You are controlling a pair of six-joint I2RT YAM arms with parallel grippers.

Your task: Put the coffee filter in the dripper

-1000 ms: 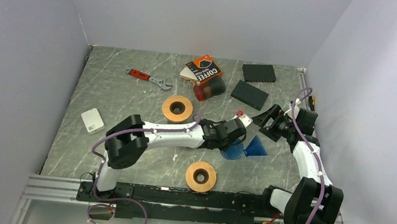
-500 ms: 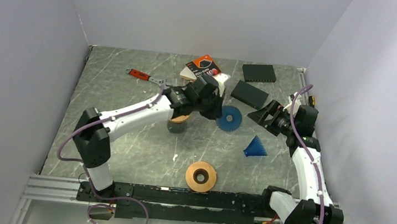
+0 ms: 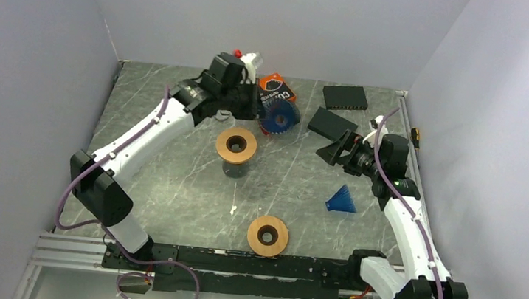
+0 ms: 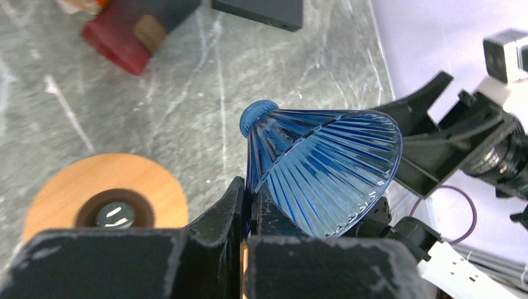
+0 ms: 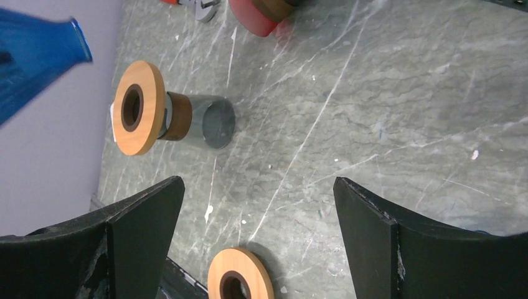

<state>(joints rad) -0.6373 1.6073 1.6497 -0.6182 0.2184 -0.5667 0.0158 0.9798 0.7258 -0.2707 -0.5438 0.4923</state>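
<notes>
My left gripper (image 3: 260,110) is shut on the rim of a blue ribbed coffee filter cone (image 3: 278,116) and holds it in the air at the back of the table; it shows in the left wrist view (image 4: 324,168) between the fingers (image 4: 230,205). The orange and black coffee filter pack (image 3: 277,86) lies just behind it, partly hidden. A second blue cone (image 3: 341,199) lies on the table at the right. My right gripper (image 3: 333,148) is open and empty, above the table left of that cone; its jaws stand wide apart in the right wrist view (image 5: 258,187).
A wooden ring on a dark cylinder (image 3: 236,145) stands mid-table. A second wooden ring (image 3: 268,235) sits near the front edge. Two black boxes (image 3: 345,96) (image 3: 331,124) lie at the back right. A red and brown object (image 4: 121,40) lies near the pack.
My left arm has lifted the blue coffee filter from the middle right of the table and swung it back and left to the coffee pack. My right gripper has shifted left.
</notes>
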